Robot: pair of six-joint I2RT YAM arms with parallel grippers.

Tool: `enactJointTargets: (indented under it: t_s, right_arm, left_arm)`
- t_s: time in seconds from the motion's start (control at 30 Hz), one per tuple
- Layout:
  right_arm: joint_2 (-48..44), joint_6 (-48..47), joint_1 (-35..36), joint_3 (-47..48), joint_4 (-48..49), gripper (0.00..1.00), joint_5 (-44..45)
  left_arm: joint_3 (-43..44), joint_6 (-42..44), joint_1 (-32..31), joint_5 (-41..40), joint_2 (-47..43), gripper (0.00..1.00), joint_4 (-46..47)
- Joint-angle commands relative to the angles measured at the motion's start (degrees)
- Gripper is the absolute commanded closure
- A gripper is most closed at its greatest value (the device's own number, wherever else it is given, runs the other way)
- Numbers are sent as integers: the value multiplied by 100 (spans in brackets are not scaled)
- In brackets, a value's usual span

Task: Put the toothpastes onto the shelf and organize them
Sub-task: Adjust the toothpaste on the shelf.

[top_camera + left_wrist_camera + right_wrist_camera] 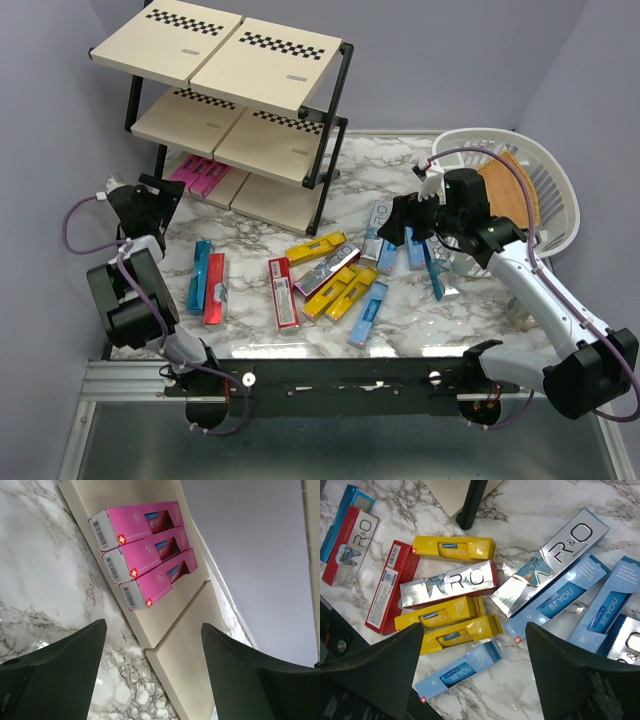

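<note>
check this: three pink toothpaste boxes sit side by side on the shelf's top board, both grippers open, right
Not the top board: the top external view shows the three pink toothpaste boxes side by side on the shelf's bottom board. The left gripper and right gripper are open.

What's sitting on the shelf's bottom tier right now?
Three pink toothpastes lie side by side on the left bottom board; the neighbouring board looks bare where visible. From above, the middle tier covers both boards' rear.
</note>
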Motion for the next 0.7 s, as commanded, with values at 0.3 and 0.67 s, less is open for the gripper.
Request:
enactJointTargets:
  t_s: [0.3,0.67]
  right_arm:
    - [67,21,-18,-25,-22,9,100]
    - [260,-40,-27,186,-118,9,126]
  left_arm:
    - [1358,-953,43,556,1722,14,376]
    - [1648,-1112,-1,538,2179,14,376]
